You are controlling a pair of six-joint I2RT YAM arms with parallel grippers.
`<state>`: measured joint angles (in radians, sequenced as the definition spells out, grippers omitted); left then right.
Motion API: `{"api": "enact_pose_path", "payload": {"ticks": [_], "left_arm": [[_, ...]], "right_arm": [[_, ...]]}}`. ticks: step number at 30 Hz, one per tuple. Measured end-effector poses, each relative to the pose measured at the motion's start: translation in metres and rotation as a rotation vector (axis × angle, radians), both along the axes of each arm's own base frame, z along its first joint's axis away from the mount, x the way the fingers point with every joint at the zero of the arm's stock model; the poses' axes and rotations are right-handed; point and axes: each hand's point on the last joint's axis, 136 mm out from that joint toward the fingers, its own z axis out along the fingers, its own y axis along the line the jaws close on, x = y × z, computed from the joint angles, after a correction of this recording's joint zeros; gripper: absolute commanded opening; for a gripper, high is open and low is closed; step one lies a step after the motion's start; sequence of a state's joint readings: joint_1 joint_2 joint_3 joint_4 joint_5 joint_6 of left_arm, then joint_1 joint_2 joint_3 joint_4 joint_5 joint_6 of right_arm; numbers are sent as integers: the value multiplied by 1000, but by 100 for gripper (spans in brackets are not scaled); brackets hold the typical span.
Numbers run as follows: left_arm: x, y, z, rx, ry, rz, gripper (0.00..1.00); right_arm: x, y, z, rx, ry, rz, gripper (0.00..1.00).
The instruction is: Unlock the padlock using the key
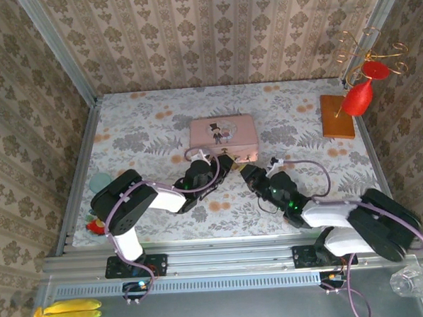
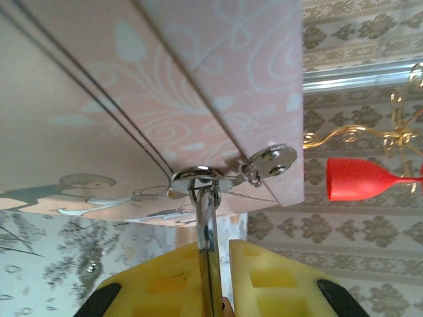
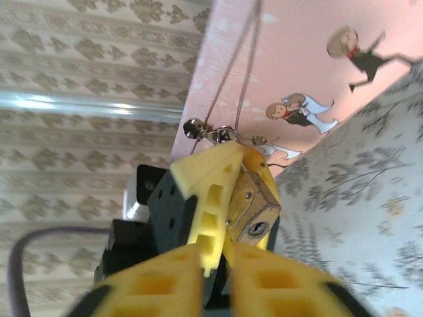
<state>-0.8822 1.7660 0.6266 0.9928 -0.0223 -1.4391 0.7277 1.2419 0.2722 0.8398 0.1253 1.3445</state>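
The brass padlock (image 3: 254,206) hangs by its silver shackle (image 2: 208,218) from the hasp ring (image 2: 198,177) on the front of the pink tin (image 1: 223,131). My left gripper (image 2: 213,247) is shut on the padlock, one yellow finger (image 3: 211,178) on each side of its body. The keyhole (image 3: 258,228) faces my right gripper (image 3: 217,264), which sits just below and in front of it. Its jaws stand close together. I cannot make out a key between them. From above, the left gripper (image 1: 226,163) and the right gripper (image 1: 245,171) meet at the tin's front edge.
A wooden base (image 1: 337,116) with a gold wire stand and a red goblet (image 1: 357,97) stands at the back right. Bananas (image 1: 67,311) and a clear glass (image 1: 409,283) lie on the near rail. A small red item (image 1: 94,225) sits at the left edge.
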Motion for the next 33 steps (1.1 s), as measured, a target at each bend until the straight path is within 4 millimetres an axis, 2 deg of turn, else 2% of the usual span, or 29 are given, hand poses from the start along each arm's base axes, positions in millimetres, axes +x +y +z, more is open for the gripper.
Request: {"api": "enact_pose_path", "payload": {"ticks": [2, 4, 6, 12, 15, 19, 22, 27, 30, 33], "left_arm": [[4, 6, -7, 40, -3, -5, 0], [10, 11, -14, 80, -2, -6, 0], [17, 14, -22, 115, -2, -10, 0], [37, 11, -45, 175, 2, -44, 0], [44, 15, -49, 185, -3, -60, 0], [45, 18, -50, 199, -15, -88, 0], [43, 19, -53, 220, -26, -117, 1], [37, 23, -56, 247, -39, -158, 8], [34, 26, -57, 257, -44, -177, 13], [32, 26, -58, 263, -51, -198, 17]], "right_arm": [[-2, -3, 12, -93, -31, 23, 40], [-4, -7, 23, -174, -69, 40, 40], [-6, -14, 25, -259, -91, 63, 40], [-10, -38, -26, -563, 7, 169, 42], [-8, -33, -38, -685, 43, 261, 42], [7, -22, -47, -797, 62, 356, 42], [18, -19, -62, -872, 100, 411, 42], [28, -17, -99, -979, 198, 508, 38], [32, -15, -111, -1021, 237, 547, 37], [35, -16, -113, -1051, 252, 565, 37]]}}
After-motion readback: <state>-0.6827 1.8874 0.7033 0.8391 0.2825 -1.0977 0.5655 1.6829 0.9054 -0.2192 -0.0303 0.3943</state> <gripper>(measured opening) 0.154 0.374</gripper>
